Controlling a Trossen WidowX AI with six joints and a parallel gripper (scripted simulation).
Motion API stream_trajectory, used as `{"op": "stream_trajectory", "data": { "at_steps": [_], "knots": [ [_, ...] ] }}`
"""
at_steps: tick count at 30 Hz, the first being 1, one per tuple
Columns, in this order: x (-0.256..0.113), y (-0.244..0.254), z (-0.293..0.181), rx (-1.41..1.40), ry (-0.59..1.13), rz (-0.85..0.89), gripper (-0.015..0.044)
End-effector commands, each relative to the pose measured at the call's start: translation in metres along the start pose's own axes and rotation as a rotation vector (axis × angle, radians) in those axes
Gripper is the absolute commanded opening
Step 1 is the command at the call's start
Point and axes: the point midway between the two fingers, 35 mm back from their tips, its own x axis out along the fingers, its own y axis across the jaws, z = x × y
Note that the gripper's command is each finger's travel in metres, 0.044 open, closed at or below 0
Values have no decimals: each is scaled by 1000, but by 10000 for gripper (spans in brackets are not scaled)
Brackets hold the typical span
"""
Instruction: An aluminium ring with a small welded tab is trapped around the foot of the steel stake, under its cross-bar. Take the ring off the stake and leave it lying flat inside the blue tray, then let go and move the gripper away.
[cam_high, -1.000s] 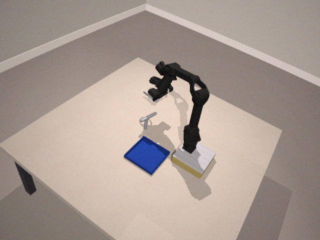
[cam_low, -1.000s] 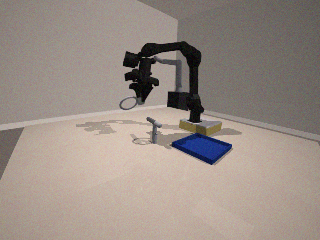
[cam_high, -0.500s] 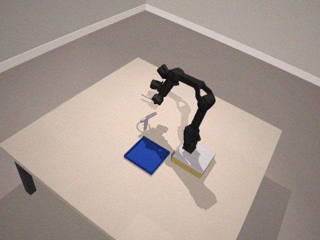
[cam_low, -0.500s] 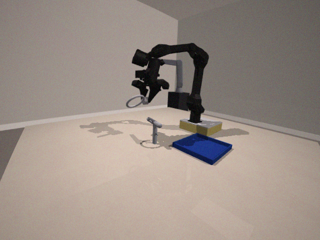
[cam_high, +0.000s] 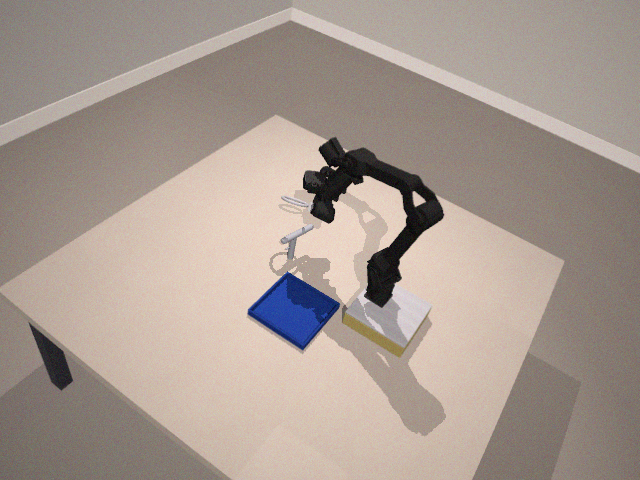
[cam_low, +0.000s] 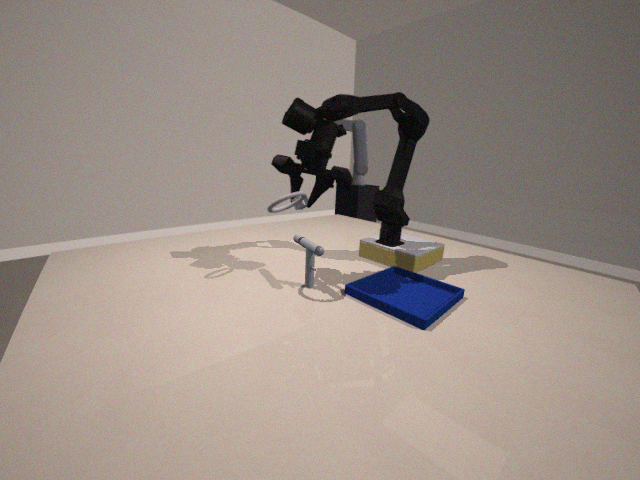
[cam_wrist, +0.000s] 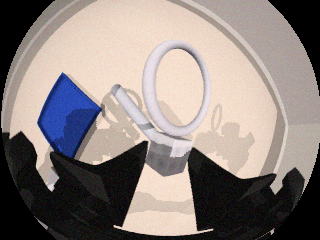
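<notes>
The aluminium ring (cam_high: 283, 197) (cam_low: 269, 207) (cam_wrist: 149, 85) is off the stake and hangs tilted in the air. My gripper (cam_high: 313, 207) (cam_low: 300, 202) (cam_wrist: 168, 148) is shut on its welded tab (cam_wrist: 167, 162), with the ring reaching out beyond the fingertips. The steel stake (cam_high: 291, 250) (cam_low: 309, 271) stands upright on the table with nothing around its foot. Its cross-bar (cam_high: 297, 234) (cam_low: 308, 244) (cam_wrist: 131, 107) lies lower than the ring. The blue tray (cam_high: 276, 331) (cam_low: 385, 308) (cam_wrist: 55, 110) is empty, with the arm's shadow across part of it.
The arm's base block (cam_high: 372, 335) (cam_low: 377, 253), yellow with a pale top, sits beside the tray. The stake stands near a tray corner, between the tray and the area under the gripper. In the exterior view, a grey arm-like shape (cam_low: 360, 149) shows behind the arm.
</notes>
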Motion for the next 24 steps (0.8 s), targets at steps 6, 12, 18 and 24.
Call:
{"op": "stream_trajectory", "data": {
  "at_steps": [6,12,18,24],
  "knots": [
    [-2,12,-4,-194,-42,-61,0],
    [-2,21,-8,-321,-65,-100,0],
    [-1,29,-13,-447,-85,-142,0],
    [1,37,-17,-571,-102,-187,0]
  ]
}}
